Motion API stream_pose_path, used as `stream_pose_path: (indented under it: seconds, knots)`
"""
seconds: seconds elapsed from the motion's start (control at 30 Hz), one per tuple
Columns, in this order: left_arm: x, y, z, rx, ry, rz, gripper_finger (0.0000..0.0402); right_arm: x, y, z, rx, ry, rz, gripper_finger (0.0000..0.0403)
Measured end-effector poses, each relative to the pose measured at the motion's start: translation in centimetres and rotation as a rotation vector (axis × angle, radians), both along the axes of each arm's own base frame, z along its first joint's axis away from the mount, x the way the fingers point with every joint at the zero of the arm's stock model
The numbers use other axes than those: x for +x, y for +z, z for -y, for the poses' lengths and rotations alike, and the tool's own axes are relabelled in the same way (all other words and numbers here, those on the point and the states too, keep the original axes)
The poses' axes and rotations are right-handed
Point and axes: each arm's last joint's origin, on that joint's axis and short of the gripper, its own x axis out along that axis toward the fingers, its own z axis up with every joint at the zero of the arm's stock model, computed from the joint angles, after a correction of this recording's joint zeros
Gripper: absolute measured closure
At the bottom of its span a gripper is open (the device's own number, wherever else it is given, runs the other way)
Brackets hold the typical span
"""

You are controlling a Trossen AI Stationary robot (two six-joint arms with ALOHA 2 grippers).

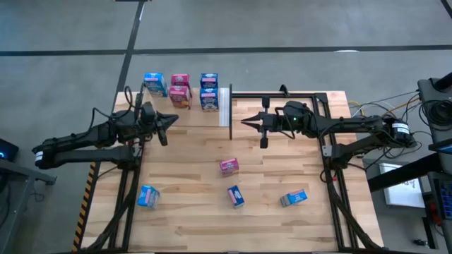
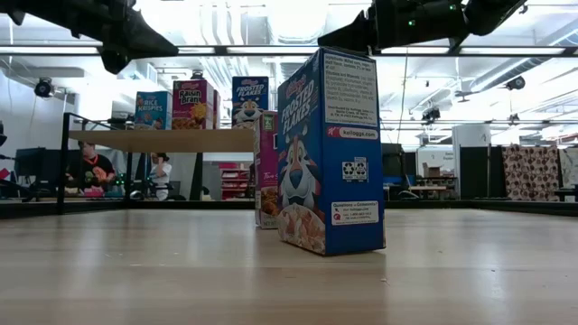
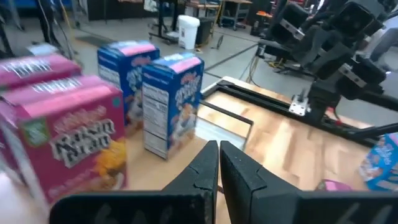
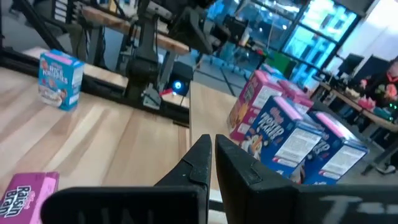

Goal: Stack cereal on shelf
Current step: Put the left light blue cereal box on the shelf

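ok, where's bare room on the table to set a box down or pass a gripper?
Free: the planks between the left gripper and right gripper, and the band from there to the pink box. Also the strip between the front-left blue box and the middle blue box. Crowded: the shelf, five boxes tight together.

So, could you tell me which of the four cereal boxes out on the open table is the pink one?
The pink box nearest the table's middle, below the right gripper. The other three loose boxes are blue and sit nearer the front edge.
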Motion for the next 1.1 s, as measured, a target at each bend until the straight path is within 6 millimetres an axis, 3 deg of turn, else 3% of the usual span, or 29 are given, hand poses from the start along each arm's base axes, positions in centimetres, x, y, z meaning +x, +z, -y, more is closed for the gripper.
stream_pose_path:
  seconds: [0.17, 0.37, 0.73, 1.1]
  knots:
    - [0.5, -0.1, 0.0, -0.101, -0.001, -0.004, 0.0401, -0.1, 0.2, 0.2, -0.028, 0.058, 0.029, 0.039]
    - [1.3, 1.6, 0.2, -0.193, -0.043, -0.042, 0.0401, -0.1, 0.5, 0.3, -0.056, 0.081, 0.056, 0.039]
    - [1.7, 3.6, 0.3, -0.453, 0.068, -0.27, 0.0401, -0.5, 0.8, 1.5, -0.036, 0.037, 0.086, 0.039]
    - [1.4, 6.0, 1.0, -0.908, 0.243, -0.496, 0.0401, -2.7, 0.0, 1.8, -0.038, 0.033, 0.276, 0.039]
